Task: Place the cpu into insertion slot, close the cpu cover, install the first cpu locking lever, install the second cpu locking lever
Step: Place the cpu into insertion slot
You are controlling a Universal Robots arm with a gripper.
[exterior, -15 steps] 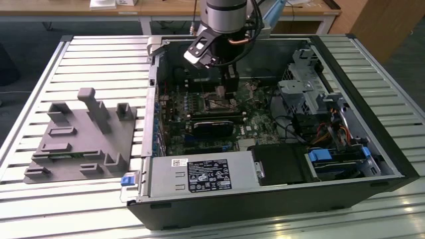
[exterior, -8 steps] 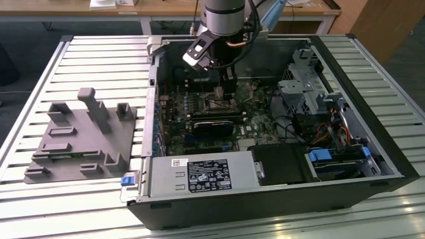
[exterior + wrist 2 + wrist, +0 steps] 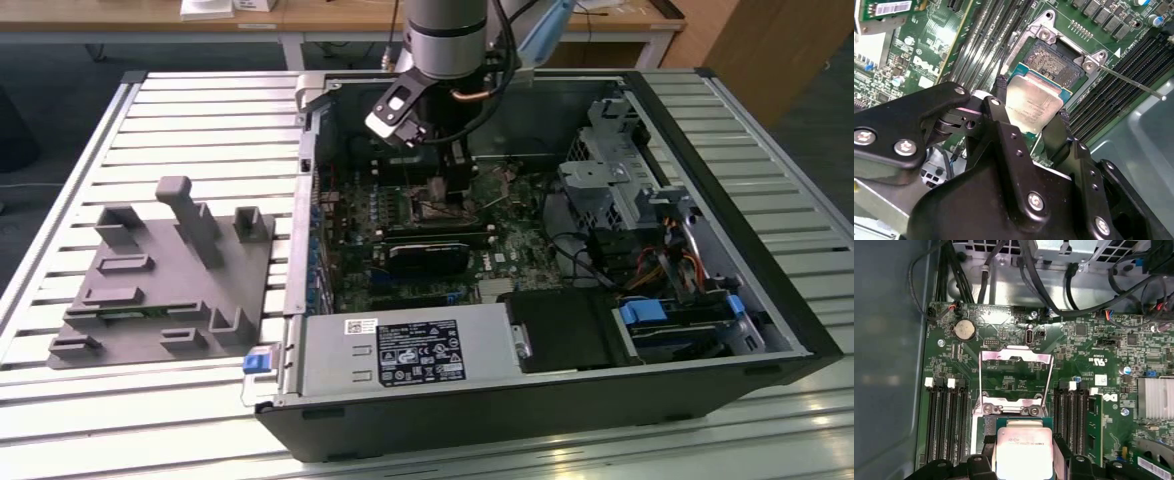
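Presently grips one cpu (image 3: 1036,106) with one gripper (image 3: 1032,100), jaws closed on two opposite edges; holds it near one uncovered insertion slot (image 3: 1056,57), one cpu cover (image 3: 1015,358) raised open.

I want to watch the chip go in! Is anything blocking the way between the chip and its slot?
Nothing visible does. The gripper holds the cpu near the insertion slot, whose pin field lies bare, and the cpu cover stands swung up, out of the way.

print on the cpu (image 3: 1024,452) and power supply label (image 3: 414,352) is unreadable.
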